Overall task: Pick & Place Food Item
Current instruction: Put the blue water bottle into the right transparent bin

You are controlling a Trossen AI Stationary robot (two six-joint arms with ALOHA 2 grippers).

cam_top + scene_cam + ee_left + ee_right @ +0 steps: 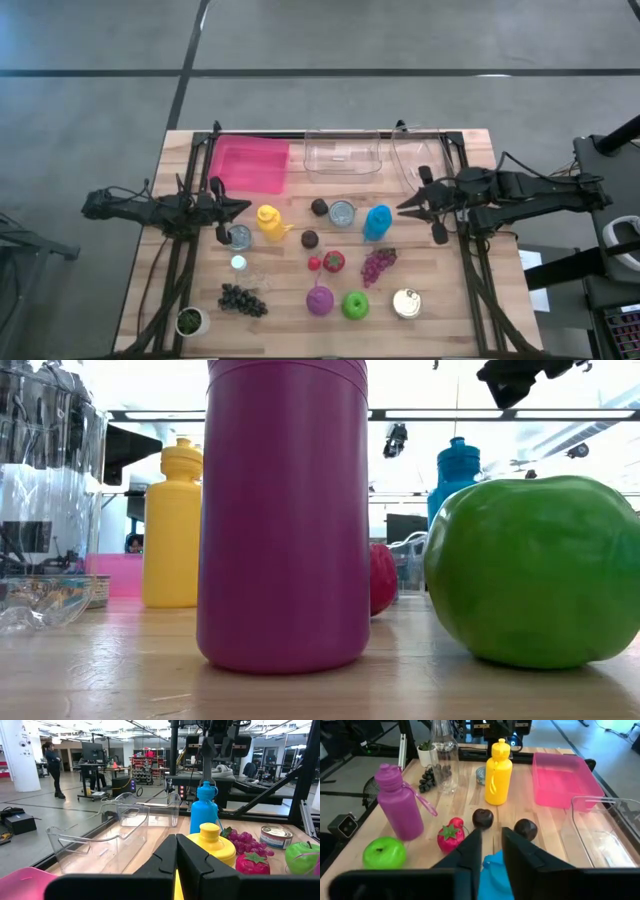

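Food items lie mid-table: two dark plums (318,207) (482,818), a red strawberry (334,261) (451,836), purple grapes (378,263), dark grapes (243,299) and a green apple (355,305) (384,852). My right gripper (403,210) (492,851) hovers above the table just right of the blue bottle (377,222), open by a narrow gap with nothing between the fingers; the bottle's blue top (494,870) shows below them. The low view shows this gripper (520,380) well above the bottle (458,470). My left gripper (246,205) (176,862) waits shut at the table's left, beside the yellow bottle (270,221).
A pink bin (249,163) and two clear bins (345,155) (420,150) stand along the far edge. A purple bottle (319,299), cans (342,212) (406,303) (239,237), a clear bottle (444,755) and a potted plant (190,321) stand among the food.
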